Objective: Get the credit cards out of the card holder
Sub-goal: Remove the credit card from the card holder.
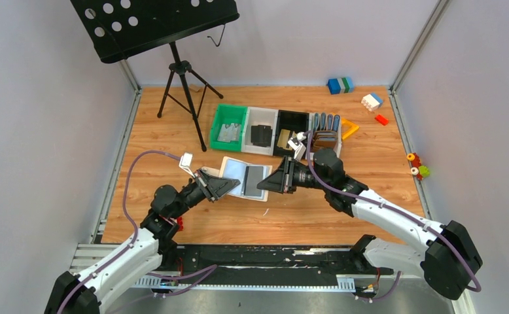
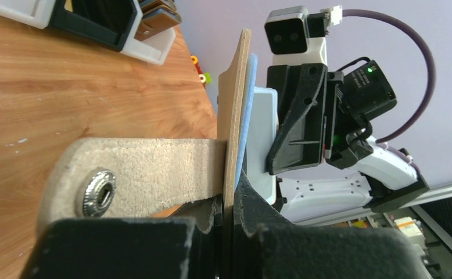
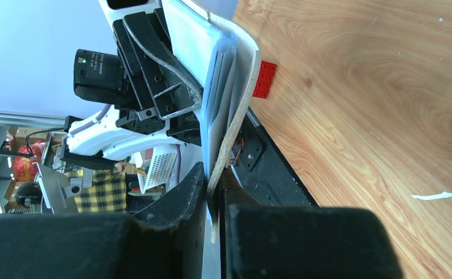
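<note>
- The left fingers (image 2: 154,241) clench the card holder (image 1: 233,171) by its strap-side flap; hold it steady.
- The right fingers (image 3: 180,203) pinch the opposite edge; best to catch only the grey card (image 1: 257,178), then slide outward.

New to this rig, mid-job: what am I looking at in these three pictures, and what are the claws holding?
These are two robot arms bolted at the near edge of a wooden table. The wide picture looks down from above and behind them. The other two come from a camera on each wrist, with that arm's own fingers at the bottom. Both claws are shut on the card holder, an open pale wallet: the left gripper on its left edge, the right gripper on its right. A dark card shows in its right half. The wrist pictures show the wallet edge-on. Behind it stand a green bin, a white bin and a black bin, each with something flat inside, and a rack of brown wallets.
</note>
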Robot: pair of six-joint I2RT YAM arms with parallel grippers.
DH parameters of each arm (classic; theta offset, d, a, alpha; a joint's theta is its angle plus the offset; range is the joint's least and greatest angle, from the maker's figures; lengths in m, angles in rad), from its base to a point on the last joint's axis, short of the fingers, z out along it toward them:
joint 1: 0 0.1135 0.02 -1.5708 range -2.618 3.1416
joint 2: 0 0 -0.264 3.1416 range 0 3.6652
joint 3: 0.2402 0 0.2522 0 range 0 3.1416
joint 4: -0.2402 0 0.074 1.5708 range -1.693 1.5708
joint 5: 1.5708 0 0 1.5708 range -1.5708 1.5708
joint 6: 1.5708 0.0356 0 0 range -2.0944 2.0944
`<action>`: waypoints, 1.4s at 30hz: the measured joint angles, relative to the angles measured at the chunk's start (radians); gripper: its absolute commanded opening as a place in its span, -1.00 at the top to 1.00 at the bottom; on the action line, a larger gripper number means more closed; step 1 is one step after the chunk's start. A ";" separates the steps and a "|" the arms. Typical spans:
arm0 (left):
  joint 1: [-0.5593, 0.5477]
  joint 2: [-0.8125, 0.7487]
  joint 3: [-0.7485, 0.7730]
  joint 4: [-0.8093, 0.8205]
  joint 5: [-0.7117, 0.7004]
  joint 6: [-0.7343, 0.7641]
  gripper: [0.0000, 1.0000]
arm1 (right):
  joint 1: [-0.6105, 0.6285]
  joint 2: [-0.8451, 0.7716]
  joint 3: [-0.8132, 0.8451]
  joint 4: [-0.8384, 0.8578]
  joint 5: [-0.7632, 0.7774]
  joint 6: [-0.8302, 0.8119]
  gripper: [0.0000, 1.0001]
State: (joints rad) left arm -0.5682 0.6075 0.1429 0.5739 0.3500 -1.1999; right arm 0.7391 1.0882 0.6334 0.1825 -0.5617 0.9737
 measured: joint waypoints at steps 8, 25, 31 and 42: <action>-0.007 -0.054 0.054 -0.315 -0.106 0.172 -0.30 | -0.010 -0.013 0.011 -0.138 0.059 -0.019 1.00; -0.005 0.001 0.203 -0.444 0.059 0.310 0.19 | -0.035 -0.050 -0.010 -0.178 0.034 -0.077 1.00; -0.005 0.123 0.204 -0.273 0.173 0.225 0.04 | -0.029 -0.045 -0.039 -0.087 -0.044 -0.078 1.00; -0.005 0.162 0.207 -0.160 0.225 0.144 0.24 | -0.016 -0.044 -0.064 0.055 -0.113 -0.044 1.00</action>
State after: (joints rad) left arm -0.5735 0.7692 0.3500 0.4137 0.5755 -1.0557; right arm 0.7231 1.0443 0.5690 0.2371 -0.6750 0.9295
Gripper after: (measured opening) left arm 0.410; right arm 0.099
